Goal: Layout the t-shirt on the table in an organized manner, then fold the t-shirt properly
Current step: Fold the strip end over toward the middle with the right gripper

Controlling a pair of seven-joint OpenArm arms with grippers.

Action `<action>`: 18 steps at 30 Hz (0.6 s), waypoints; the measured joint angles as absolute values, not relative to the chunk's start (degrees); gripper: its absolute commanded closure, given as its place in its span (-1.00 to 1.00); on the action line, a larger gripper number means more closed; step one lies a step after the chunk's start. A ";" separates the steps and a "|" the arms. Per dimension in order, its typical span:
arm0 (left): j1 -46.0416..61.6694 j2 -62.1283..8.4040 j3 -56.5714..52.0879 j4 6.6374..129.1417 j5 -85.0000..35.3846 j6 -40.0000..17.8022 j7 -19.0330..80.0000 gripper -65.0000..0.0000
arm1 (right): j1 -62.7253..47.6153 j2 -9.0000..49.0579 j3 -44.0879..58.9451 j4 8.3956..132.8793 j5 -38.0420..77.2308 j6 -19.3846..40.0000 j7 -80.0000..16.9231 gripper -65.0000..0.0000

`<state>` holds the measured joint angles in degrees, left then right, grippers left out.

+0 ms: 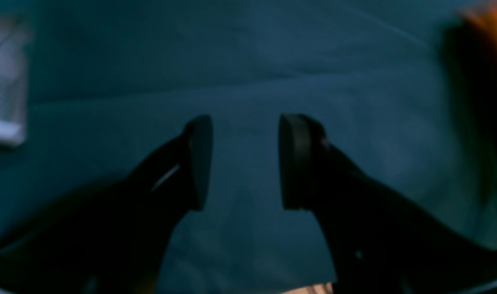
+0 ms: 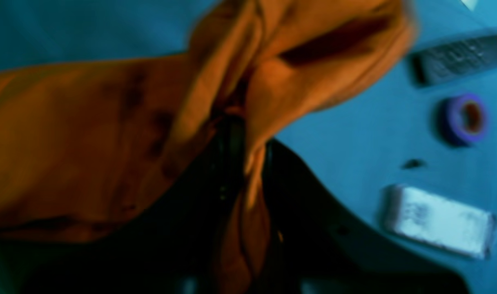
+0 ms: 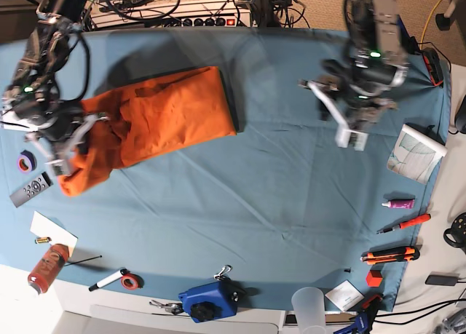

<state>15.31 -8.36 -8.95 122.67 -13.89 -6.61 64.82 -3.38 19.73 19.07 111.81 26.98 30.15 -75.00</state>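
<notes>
The t-shirt (image 3: 156,119) lies on the left half of the table (image 3: 277,203) in the overhead view, a long orange bundle running from the upper middle down toward the left edge, rumpled and partly doubled over. Its lower left end is bunched and lifted by the right gripper (image 2: 248,155), whose jaws are clamped on a twisted fold of orange cloth; in the right wrist view the fabric rises between the two dark fingers (image 2: 226,163) and spreads away above them.

The left gripper (image 1: 245,161) hangs over bare teal cloth on the other side of the table, well apart from the shirt, its two black pads (image 1: 291,163) spread with nothing between them.

Beside the held end of the shirt lie a grey remote control (image 2: 460,57), a roll of purple tape (image 2: 462,118) and a white rectangular block (image 2: 438,220) (any print on these is too blurred to read). Along the near edge are a blue tool (image 3: 207,299), a marker (image 3: 108,279), a red can (image 3: 45,267) whose label cannot be made out, and a clear plastic cup (image 3: 309,305). Near the right edge sit a notebook (image 3: 415,153), a small pink-capped tube (image 3: 399,203) and orange-handled cutters (image 3: 393,255)
</notes>
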 measured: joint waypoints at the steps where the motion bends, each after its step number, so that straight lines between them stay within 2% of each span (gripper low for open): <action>1: 15.68 -8.99 -10.81 122.67 -16.64 -7.42 64.93 0.17 | -4.21 19.68 16.56 113.12 27.46 29.36 -74.98 1.00; 5: 17.82 -10.20 -15.62 122.67 -22.02 -8.99 65.41 0.17 | -6.13 19.77 6.79 118.15 25.91 26.09 -74.94 1.00; 10: 20.88 -10.15 -19.64 122.67 -22.17 -8.99 65.58 0.17 | -8.32 19.68 -3.79 124.27 23.83 25.85 -74.52 1.00; 18: 21.23 -10.17 -20.27 122.67 -25.34 -8.99 64.84 0.17 | -9.67 14.72 -12.97 123.66 19.49 25.87 -72.16 1.00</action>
<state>21.23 -10.17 -20.27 122.67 -25.34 -8.99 64.84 -9.67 14.72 -12.97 123.66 19.49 25.87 -72.16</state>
